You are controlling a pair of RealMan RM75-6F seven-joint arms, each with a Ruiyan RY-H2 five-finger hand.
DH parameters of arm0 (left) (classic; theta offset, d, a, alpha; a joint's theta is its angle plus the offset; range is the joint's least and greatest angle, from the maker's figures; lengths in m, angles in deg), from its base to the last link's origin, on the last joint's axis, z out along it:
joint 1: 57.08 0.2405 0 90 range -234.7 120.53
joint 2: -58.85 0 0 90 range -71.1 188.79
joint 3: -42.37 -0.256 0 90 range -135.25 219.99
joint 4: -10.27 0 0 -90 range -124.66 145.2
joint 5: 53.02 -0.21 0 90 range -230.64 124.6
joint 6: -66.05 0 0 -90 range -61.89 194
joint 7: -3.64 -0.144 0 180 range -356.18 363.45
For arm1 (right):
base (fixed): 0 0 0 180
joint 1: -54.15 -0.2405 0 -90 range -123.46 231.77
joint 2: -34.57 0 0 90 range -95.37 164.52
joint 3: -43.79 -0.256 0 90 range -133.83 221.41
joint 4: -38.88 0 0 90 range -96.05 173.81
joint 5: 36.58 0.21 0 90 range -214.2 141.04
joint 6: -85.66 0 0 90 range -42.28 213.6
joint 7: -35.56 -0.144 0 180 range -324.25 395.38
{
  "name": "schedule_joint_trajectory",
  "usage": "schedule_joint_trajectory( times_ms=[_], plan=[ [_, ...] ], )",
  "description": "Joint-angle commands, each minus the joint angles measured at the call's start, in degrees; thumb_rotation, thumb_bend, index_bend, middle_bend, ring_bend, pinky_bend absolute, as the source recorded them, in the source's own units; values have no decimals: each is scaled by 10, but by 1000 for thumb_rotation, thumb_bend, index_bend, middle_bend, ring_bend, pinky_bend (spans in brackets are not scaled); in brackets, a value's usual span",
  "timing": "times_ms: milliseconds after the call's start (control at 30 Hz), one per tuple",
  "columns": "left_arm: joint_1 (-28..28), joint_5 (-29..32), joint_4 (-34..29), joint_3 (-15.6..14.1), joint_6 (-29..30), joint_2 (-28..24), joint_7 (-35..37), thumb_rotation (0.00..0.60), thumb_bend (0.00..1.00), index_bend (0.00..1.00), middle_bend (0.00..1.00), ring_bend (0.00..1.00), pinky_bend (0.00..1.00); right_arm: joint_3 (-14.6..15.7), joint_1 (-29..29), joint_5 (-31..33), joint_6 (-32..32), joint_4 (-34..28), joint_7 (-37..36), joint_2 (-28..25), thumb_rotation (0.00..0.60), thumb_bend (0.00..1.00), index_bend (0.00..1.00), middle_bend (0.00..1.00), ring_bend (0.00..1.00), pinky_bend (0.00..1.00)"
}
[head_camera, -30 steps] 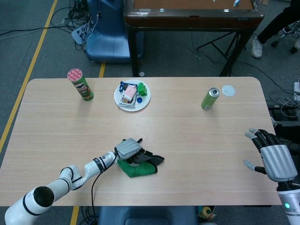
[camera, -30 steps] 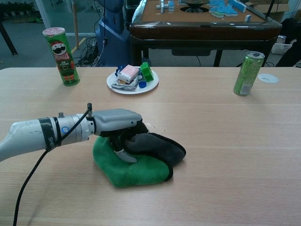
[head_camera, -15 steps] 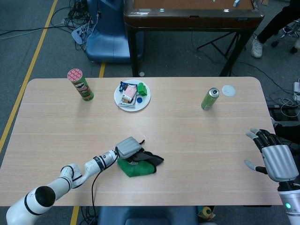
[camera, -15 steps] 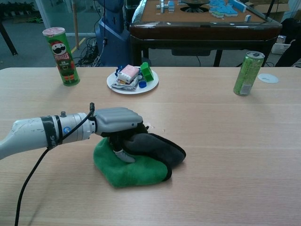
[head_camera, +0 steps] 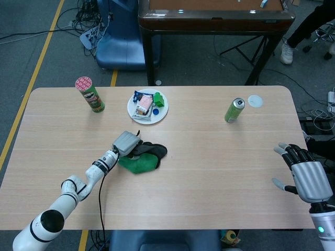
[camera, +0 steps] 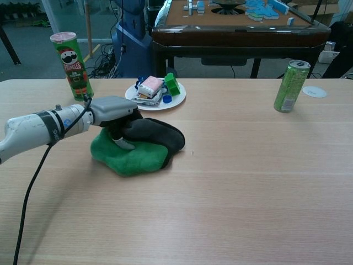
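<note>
Even, bright indoor light from overhead; soft short shadows under the cloth (camera: 129, 157) and can (camera: 290, 85). Both views sharp, no motion blur, mild glare on the table (head_camera: 220, 172).

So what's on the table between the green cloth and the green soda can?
Nothing: between the green cloth and the soda can the head view shows only bare wood of the table. The chest view agrees.

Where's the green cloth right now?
The green cloth lies left of the table's middle in the head view, under the left hand, just in front of the white plate of snacks.
</note>
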Motion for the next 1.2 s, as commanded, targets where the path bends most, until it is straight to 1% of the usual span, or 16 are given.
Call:
schedule_joint_trajectory(
  times_ms=[33, 133, 300, 467, 600, 633, 667, 733, 767, 800, 833, 867, 900, 967, 1067, 1200],
  plan=[
    [2, 18, 14, 18, -5, -1, 0, 600, 175, 622, 671, 666, 919, 0, 0, -1, -1, 0, 0, 0, 600, 169, 228, 211, 165, 241],
    [4, 26, 14, 29, 17, -10, 5, 600, 176, 622, 671, 666, 917, 0, 0, -1, 0, 0, 1, 0, 600, 168, 228, 211, 165, 241],
    [5, 36, 12, 45, 50, -31, -14, 600, 175, 621, 672, 663, 913, 0, -2, -3, 1, 1, -1, 2, 600, 168, 227, 211, 165, 241],
    [1, 59, 5, 69, 54, -46, -35, 600, 176, 620, 671, 661, 906, 0, -3, -5, 2, 4, -5, 4, 600, 168, 227, 211, 165, 241],
    [2, 69, -13, 75, 40, -56, -44, 600, 176, 605, 655, 657, 898, 0, -3, -6, 2, 7, -8, 5, 600, 168, 227, 211, 165, 241],
    [3, 70, -18, 75, 35, -58, -46, 600, 176, 584, 633, 646, 887, 0, -3, -6, 2, 7, -9, 6, 600, 168, 227, 211, 165, 241],
    [4, 71, -25, 74, 26, -60, -47, 600, 176, 532, 580, 606, 855, 0, -4, -6, 2, 8, -9, 6, 600, 167, 228, 211, 165, 241],
    [5, 74, -41, 72, 3, -67, -43, 600, 176, 397, 447, 479, 751, 0, -4, -6, 3, 8, -10, 6, 600, 168, 227, 211, 165, 241],
    [5, 78, -54, 73, -17, -73, -39, 600, 177, 290, 338, 375, 662, 0, -4, -7, 3, 9, -11, 6, 600, 168, 227, 211, 165, 241],
    [4, 82, -65, 74, -28, -79, -35, 600, 177, 167, 209, 251, 551, 0, -4, -7, 3, 9, -11, 6, 600, 168, 227, 211, 165, 241],
    [4, 86, -76, 78, -31, -84, -30, 600, 176, 123, 161, 207, 509, 0, -4, -8, 3, 9, -11, 6, 600, 168, 227, 211, 165, 241],
    [5, 89, -84, 82, -30, -88, -27, 600, 176, 51, 73, 132, 430, 0, -4, -8, 3, 9, -11, 6, 600, 168, 227, 211, 165, 241],
    [6, 94, -95, 87, -26, -93, -24, 600, 176, 15, 29, 93, 379, 0, -4, -8, 2, 9, -12, 5, 600, 167, 227, 211, 165, 241],
    [10, 99, -114, 92, -26, -104, -21, 600, 176, 1, 3, 72, 341, 0, -4, -8, 1, 10, -13, 5, 600, 168, 227, 211, 165, 241],
    [17, 104, -148, 96, -21, -128, -25, 600, 176, 1, 0, 70, 331, 0, -4, -7, 2, 12, -15, 6, 600, 168, 228, 211, 165, 241],
    [35, 109, -196, 97, -2, -157, -51, 600, 176, 5, 0, 71, 331, 0, -7, -9, 5, 17, -20, 9, 600, 168, 227, 211, 165, 241]
  ],
)
